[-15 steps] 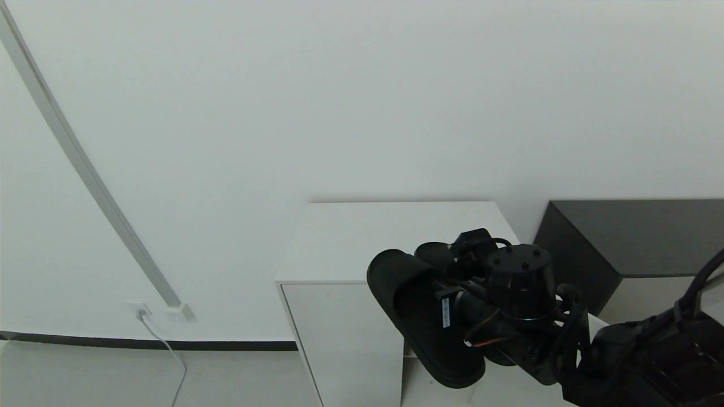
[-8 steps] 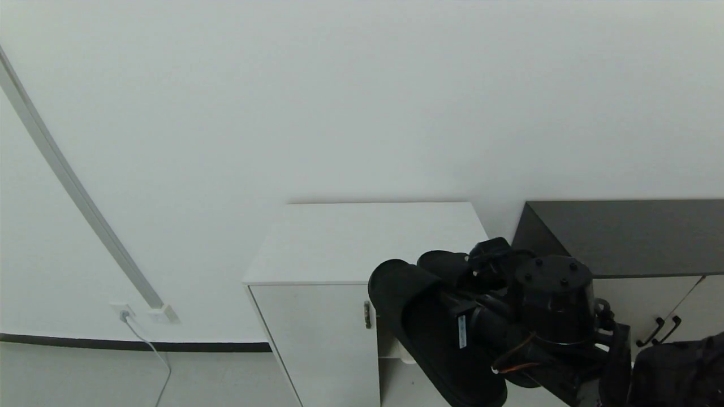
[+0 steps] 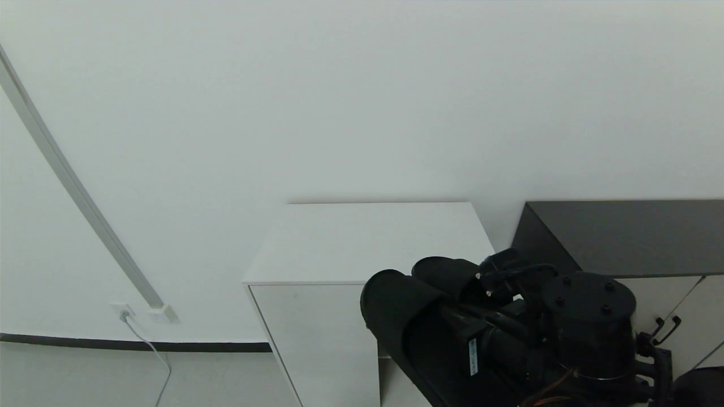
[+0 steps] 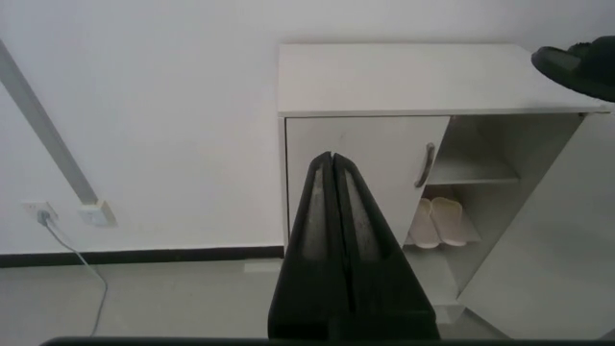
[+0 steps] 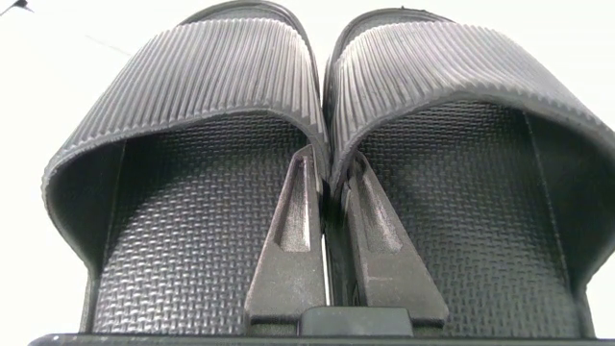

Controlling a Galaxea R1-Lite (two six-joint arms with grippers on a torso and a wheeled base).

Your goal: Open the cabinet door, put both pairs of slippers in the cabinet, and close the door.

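Head and left wrist cameras share the cabinet [image 3: 362, 243] (right wrist hugs slippers [image 5: 202, 125]).

Wall fittings, side unit
Grey conduit [image 3: 79, 195] slants down towards a socket [image 3: 123, 312] at left; dark-topped unit [image 3: 622, 234] at right.

Bright, even, diffuse light, probably overhead. Wall [image 3: 339, 113] uniformly lit. Black slippers [image 5: 192, 125] pinched in right gripper [image 5: 329, 163]: straps past jaw tips show soft sheen, insoles beside jaws dim. Cabinet [image 4: 404, 77] interior beyond left gripper [image 4: 332, 161] jaws shaded. Skirting [image 3: 73, 186] bowed by lens.
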